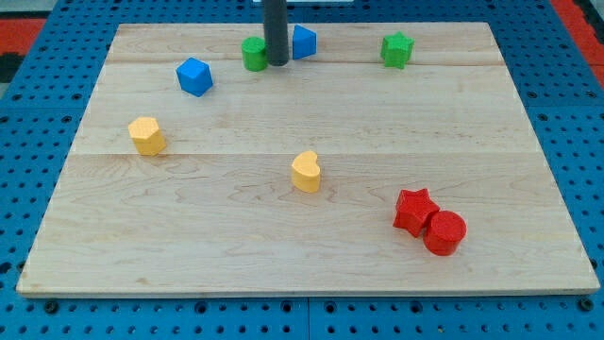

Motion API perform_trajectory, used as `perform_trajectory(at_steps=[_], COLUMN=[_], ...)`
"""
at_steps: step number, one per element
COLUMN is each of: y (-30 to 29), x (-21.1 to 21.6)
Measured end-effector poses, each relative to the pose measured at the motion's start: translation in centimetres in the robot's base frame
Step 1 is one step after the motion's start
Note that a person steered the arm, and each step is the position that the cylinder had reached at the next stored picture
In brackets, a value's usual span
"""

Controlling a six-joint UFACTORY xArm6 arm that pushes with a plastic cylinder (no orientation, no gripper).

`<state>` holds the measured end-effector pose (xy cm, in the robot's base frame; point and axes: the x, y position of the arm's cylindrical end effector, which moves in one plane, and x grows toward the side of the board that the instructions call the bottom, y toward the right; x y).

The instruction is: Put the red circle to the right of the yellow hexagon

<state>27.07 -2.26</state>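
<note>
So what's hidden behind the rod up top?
My tip sits between the green block and a blue block. The rod covers the green block's right edge; nothing else shows behind it.

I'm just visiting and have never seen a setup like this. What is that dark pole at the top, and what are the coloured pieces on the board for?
There is one picture, looking down at a wooden board. The dark pole is a robot arm's rod; it holds nothing and only pushes. My tip sits at the view's top, between a green block and a blue block. Also there: a green star, a blue cube, a yellow hexagon, a yellow heart, and a red star touching the red circle.
</note>
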Motion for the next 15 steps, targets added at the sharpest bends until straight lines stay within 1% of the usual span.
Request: perform_trajectory(at_steps=[1, 2, 3, 4, 5, 6, 7, 8, 9, 10, 11, 12, 13, 14, 15], y=[2.6, 2.4, 8.6, 17.4, 20.9, 18.6, 15.4, 16.4, 18.3, 25.6, 26.8, 26.8, 25.3, 21.7, 19.5], x=[5.0, 5.8, 5.7, 2.9, -2.6, -6.1, -5.1, -2.8, -2.1, 1.4, 11.6, 21.4, 28.6, 30.6, 28.1])
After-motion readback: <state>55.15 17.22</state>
